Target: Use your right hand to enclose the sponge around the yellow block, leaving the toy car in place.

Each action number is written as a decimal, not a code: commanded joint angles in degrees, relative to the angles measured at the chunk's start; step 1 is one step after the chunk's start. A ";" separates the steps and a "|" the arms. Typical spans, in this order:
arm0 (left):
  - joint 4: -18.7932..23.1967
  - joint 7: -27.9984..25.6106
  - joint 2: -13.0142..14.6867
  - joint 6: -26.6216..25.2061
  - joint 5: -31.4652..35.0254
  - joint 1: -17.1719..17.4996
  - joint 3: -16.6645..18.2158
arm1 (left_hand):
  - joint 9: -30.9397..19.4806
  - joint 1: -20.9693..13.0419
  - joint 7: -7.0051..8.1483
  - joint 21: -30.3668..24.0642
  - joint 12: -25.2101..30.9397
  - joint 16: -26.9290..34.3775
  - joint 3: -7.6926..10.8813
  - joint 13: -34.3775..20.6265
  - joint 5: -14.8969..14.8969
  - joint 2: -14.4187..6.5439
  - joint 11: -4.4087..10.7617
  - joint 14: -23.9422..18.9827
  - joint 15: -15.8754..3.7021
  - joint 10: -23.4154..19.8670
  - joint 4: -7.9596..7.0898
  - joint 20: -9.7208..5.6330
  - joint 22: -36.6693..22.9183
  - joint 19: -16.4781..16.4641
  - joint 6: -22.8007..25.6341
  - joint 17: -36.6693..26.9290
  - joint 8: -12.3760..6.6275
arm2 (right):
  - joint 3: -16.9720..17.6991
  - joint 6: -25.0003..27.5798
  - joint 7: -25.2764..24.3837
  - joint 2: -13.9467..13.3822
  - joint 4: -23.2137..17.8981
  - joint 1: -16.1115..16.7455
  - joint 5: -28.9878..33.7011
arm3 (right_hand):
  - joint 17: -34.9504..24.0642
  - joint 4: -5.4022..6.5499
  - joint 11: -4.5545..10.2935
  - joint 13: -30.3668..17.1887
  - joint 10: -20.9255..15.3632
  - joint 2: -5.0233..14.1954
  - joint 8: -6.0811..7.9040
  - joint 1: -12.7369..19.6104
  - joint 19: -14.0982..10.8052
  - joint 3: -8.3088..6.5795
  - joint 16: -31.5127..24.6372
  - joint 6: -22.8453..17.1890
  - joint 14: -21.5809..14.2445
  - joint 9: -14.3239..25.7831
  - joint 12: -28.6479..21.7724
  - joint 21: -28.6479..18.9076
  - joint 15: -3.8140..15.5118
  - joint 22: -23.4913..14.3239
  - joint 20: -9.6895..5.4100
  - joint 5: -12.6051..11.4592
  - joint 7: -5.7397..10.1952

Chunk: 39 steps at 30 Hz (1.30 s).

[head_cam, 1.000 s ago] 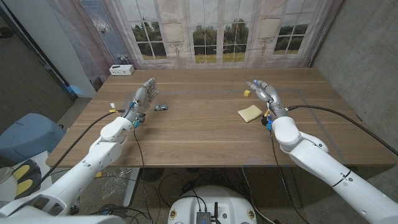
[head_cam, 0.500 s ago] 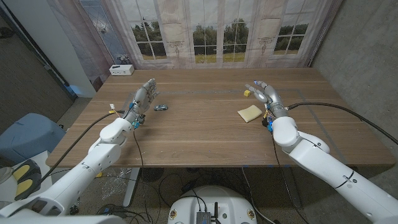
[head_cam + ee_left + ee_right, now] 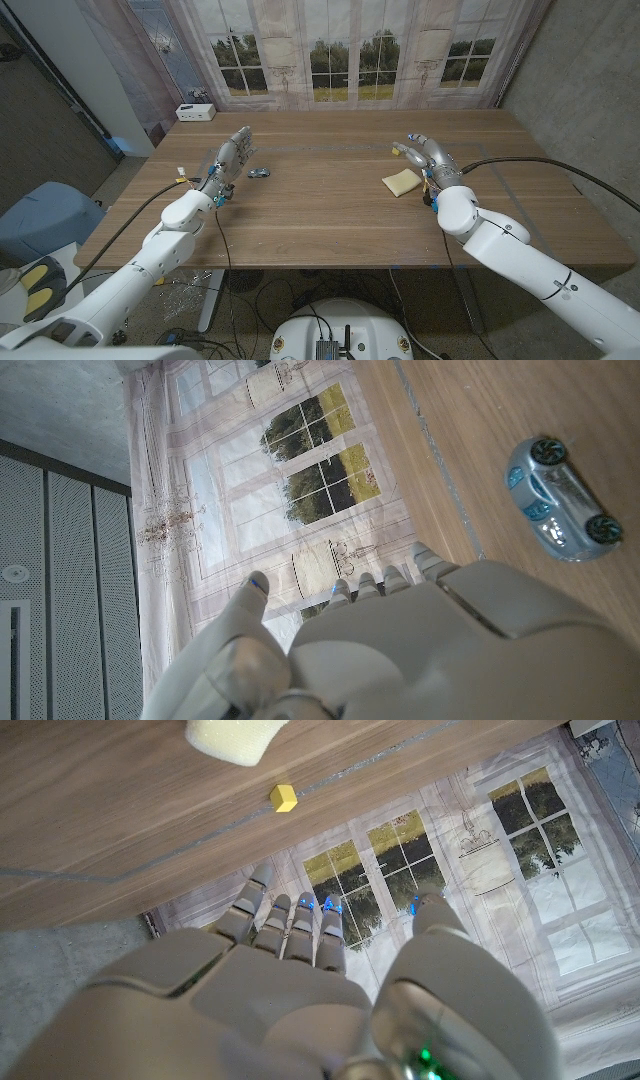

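No lettering, label, brand, number or sign can be read in any of the views. The white box (image 3: 195,112) at the worktop's (image 3: 320,215) far left corner carries nothing legible at this size, and the toy car (image 3: 558,510) shows only blue trim, no markings.
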State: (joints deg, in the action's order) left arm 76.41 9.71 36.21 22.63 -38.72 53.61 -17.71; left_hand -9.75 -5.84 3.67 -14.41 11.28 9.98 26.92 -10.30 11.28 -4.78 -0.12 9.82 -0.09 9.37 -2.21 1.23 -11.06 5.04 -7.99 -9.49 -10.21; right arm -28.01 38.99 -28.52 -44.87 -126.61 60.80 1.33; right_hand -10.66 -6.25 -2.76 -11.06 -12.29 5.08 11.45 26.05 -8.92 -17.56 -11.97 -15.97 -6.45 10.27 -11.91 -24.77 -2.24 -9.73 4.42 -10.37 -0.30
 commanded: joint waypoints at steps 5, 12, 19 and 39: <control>0.17 -0.44 -0.17 -0.34 0.28 -0.20 -0.23 | -0.08 -0.31 0.20 0.22 0.38 0.31 0.04 -0.13 0.39 0.04 -0.16 0.82 0.43 0.09 0.44 0.48 -0.10 -0.05 0.36 -0.29 -0.42 | -3.89 7.51 2.29 -1.19 -1.30 -3.49 3.32 | -0.18 -0.77 0.32 -0.22 -0.60 0.02 0.08 0.94 -0.21 -0.23 -0.33 -0.78 -0.50 0.27 -0.07 0.15 0.22 -0.25 0.17 0.04 0.26; 0.17 -0.61 -0.19 -0.54 0.43 -0.35 -0.34 | -0.09 -0.29 0.34 0.24 0.38 0.30 0.00 -0.13 0.39 0.04 -0.21 0.82 0.47 0.05 0.47 0.51 -0.10 -0.06 0.44 -0.29 -0.41 | -6.16 10.76 3.21 -1.20 -1.16 -5.53 4.99 | -0.17 -0.95 0.43 -0.23 -0.69 0.13 0.12 1.15 -0.28 -0.32 -0.33 -1.01 -0.58 0.28 -0.07 0.27 0.30 -0.25 0.20 0.02 0.39; -0.12 -0.39 -0.28 -0.72 0.50 -0.80 -0.54 | -0.09 -0.26 0.34 0.28 0.35 0.29 -0.04 -0.14 0.39 0.03 -0.10 0.82 0.47 0.05 0.51 0.54 -0.10 -0.08 0.48 -0.29 -0.37 | -8.49 14.19 4.24 -1.29 -1.21 -7.39 6.53 | -0.17 -1.10 0.50 -0.24 -0.75 0.33 0.10 1.35 -0.37 -0.44 -0.32 -1.13 -0.64 0.29 -0.05 0.40 0.61 -0.25 0.26 -0.01 0.53; -1.40 0.35 -0.46 -0.90 0.30 -1.72 -0.70 | -0.10 -0.19 0.29 0.35 0.28 0.27 -0.14 -0.15 0.40 0.00 -0.12 0.83 0.45 0.12 0.58 0.63 -0.11 -0.12 0.49 -0.30 -0.28 | -19.39 28.26 8.51 -0.20 -0.17 -16.81 11.35 | -0.07 -2.36 1.31 -0.29 0.75 0.43 -0.94 2.98 -0.27 -0.98 0.32 1.40 0.44 0.35 0.68 1.43 1.17 -0.23 0.69 0.01 0.67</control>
State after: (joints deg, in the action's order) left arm 75.78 9.58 35.89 21.84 -38.29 52.42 -18.29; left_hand -9.74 -5.84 3.99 -14.18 11.27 9.98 26.60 -10.30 11.28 -4.78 -0.12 9.82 -0.09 9.37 -1.89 1.54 -11.05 4.72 -7.68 -9.49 -10.21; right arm -41.13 58.95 -22.71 -45.73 -127.58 49.50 10.01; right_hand -10.67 -8.06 -1.62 -11.05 -11.96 5.52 10.78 28.31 -9.12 -18.44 -11.97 -15.21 -6.50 10.55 -11.43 -23.56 -1.28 -9.72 4.62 -10.38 0.61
